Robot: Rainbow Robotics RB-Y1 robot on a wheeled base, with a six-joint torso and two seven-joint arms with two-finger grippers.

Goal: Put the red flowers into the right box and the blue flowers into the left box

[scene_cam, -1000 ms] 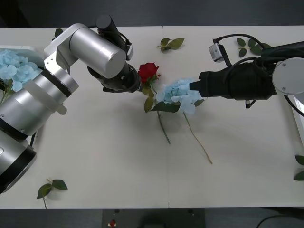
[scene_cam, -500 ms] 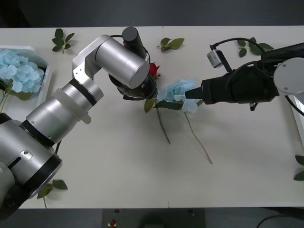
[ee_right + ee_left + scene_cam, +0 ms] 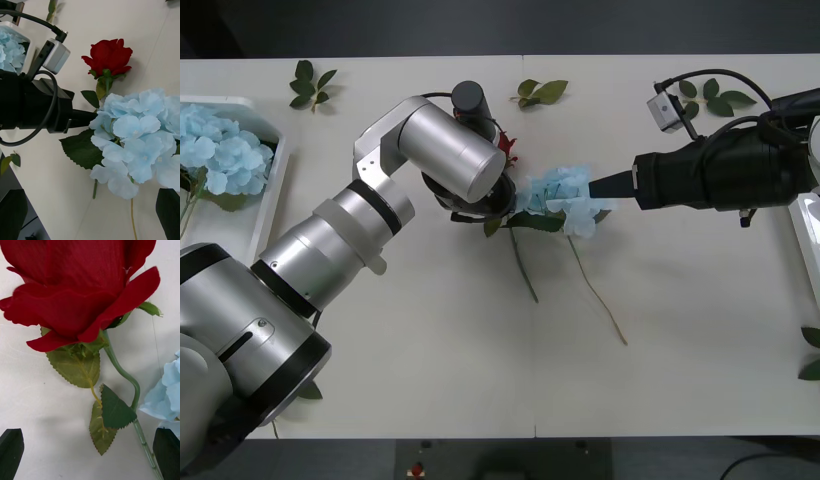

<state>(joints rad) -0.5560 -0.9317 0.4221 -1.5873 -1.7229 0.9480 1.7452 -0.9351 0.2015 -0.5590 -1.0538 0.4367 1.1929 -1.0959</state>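
Observation:
A red flower (image 3: 108,56) lies on the table with its bloom just beyond a blue flower (image 3: 138,142). My left gripper (image 3: 90,444) hangs open right above the rose (image 3: 82,288), its fingers on either side of the green stem (image 3: 122,369). In the front view the left arm (image 3: 450,150) covers most of the rose (image 3: 506,150). My right gripper (image 3: 90,193) is open and high over the blue flower (image 3: 565,200), reaching in from the right. The left box (image 3: 268,205) holds blue flowers (image 3: 215,150). The right box (image 3: 810,235) shows at the right edge.
Loose leaf sprigs lie at the back of the table (image 3: 540,92), at the back left (image 3: 310,82), at the back right (image 3: 715,95) and by the right edge (image 3: 812,350). The two grippers are close together over the flowers.
My left arm has swung right and settled over the rose, hiding most of it in the front view. The right gripper has drawn back a little to the right of the blue flower.

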